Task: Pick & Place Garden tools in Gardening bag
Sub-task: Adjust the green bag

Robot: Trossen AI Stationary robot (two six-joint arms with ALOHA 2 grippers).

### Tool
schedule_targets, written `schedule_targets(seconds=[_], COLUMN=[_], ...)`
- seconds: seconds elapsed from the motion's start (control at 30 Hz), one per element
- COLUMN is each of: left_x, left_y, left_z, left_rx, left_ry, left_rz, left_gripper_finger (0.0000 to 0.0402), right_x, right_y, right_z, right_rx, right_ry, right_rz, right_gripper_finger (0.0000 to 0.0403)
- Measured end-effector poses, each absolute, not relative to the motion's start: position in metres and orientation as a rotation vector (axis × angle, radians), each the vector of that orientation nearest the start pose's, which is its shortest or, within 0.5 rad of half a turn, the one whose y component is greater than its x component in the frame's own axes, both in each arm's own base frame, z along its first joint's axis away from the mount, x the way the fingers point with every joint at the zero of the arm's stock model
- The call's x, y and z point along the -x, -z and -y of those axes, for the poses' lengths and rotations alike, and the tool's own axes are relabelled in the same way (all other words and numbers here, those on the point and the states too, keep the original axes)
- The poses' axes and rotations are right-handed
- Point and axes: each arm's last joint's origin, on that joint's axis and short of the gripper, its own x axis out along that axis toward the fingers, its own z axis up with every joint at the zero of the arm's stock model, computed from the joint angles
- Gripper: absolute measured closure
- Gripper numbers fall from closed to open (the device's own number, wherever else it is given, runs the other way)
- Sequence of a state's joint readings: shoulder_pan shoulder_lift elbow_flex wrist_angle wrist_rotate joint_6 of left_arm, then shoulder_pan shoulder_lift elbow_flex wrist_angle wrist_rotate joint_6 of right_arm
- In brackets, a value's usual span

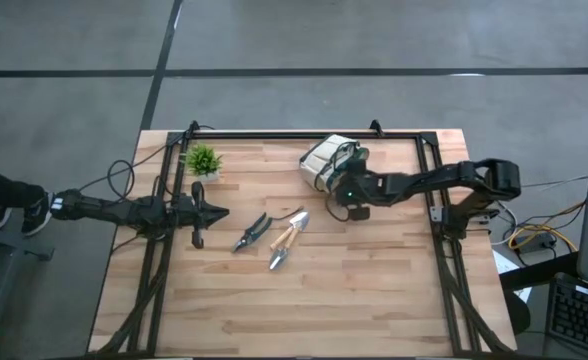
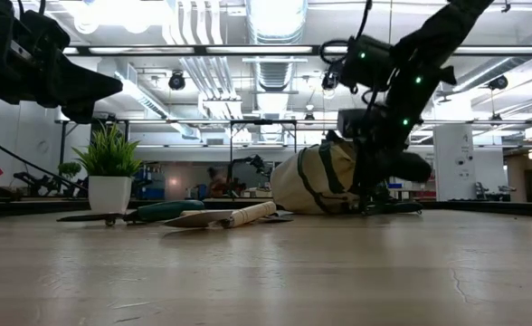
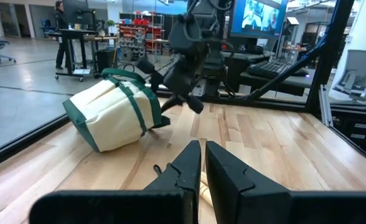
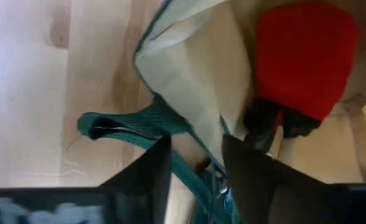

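Right gripper (image 1: 352, 205) at the mouth of the small round tan fabric gardening bag with dark green trim (image 1: 322, 162), which lies tipped on its side at the far middle of the light wooden table (image 1: 374, 290). In the right wrist view the two dark fingers (image 4: 147, 169) stand apart, straddling a green loop handle (image 4: 127, 122) and the bag's rim; whether they press on the fabric cannot be told. One red-headed, dark-handled tool (image 4: 302, 59) lies inside the bag, just past the fingers.

Left gripper (image 1: 214, 211) hovers over the left part of the table, its two fingers (image 3: 186, 168) pressed nearly together with only a slim gap, holding nothing.

Three tools remain on the table between the two grippers, well apart from the bag: one pruner with dark handles (image 1: 251, 232); beside it one pale-handled grey metal trowel (image 1: 296, 220); and one wooden-handled metal trowel (image 1: 281, 248). The last two lie touching or nearly so.

One small green potted plant in a white pot (image 1: 203, 161) stands near the far left corner. One black tubular frame (image 1: 304, 136) borders the table.
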State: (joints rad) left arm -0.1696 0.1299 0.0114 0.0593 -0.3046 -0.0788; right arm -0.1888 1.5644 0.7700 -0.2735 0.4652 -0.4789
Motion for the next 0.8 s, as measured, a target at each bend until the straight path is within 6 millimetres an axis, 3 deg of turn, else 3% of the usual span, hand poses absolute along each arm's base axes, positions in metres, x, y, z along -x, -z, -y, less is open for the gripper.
schedule_targets(seconds=[0.2,0.37,0.5,0.67,0.8], left_x=[-0.104,-0.104,-0.104,-0.104,-0.104], left_y=[-0.163,-0.163,-0.163,-0.163,-0.163], left_z=[0.009,0.009,0.009,0.009,0.009], left_rx=[0.065,0.065,0.065,0.065,0.065], left_ry=[-0.137,-0.137,-0.137,-0.137,-0.137], left_rz=[-0.051,-0.052,-0.052,-0.052,-0.052], left_gripper_finger=[0.0371,0.0371,0.0371,0.0371,0.0371], right_x=[-0.277,-0.281,-0.285,-0.285,-0.285], right_y=[-0.134,-0.122,-0.118,-0.120,-0.128], right_z=[0.070,0.078,0.087,0.093,0.090], right_rx=[0.656,0.685,0.679,0.645,0.620], right_ry=[0.361,0.413,0.445,0.407,0.401], right_rz=[-1.265,-1.289,-1.262,-1.248,-1.230], right_gripper_finger=[0.0209,0.0210,0.0255,0.0374,0.0392])
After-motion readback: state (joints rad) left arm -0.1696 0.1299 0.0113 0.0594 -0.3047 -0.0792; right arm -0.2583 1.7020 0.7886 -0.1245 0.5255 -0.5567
